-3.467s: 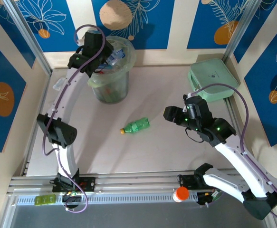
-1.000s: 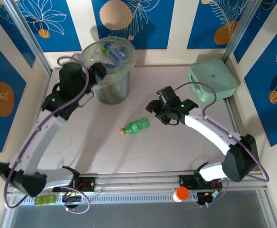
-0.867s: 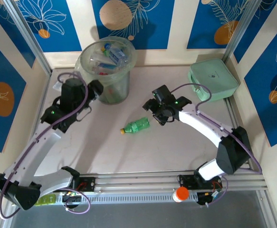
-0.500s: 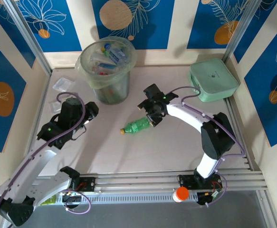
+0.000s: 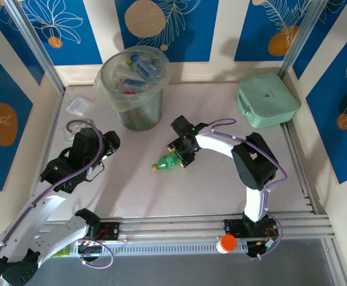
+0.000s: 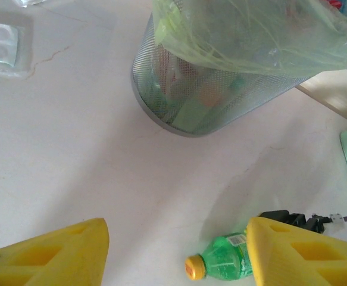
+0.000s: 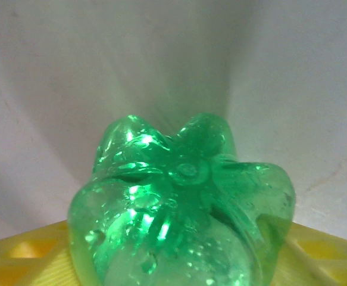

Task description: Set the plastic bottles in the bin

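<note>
My right arm curls low, right gripper [image 5: 182, 152] clamped on the base of the green bottle [image 5: 168, 160], which lies on its side front-right of the bin [image 5: 138, 116]. My left gripper [image 6: 176, 244] hangs front-left of the bin, jaws wide, pointing toward it.

Mint-green rounded-square case [image 5: 266, 100] lies flat at the far right corner of the pale table [image 5: 209, 190]. Clear square packet [image 5: 79, 106] at far left. Orange-topped round item [image 5: 227, 243] on near rail.
</note>
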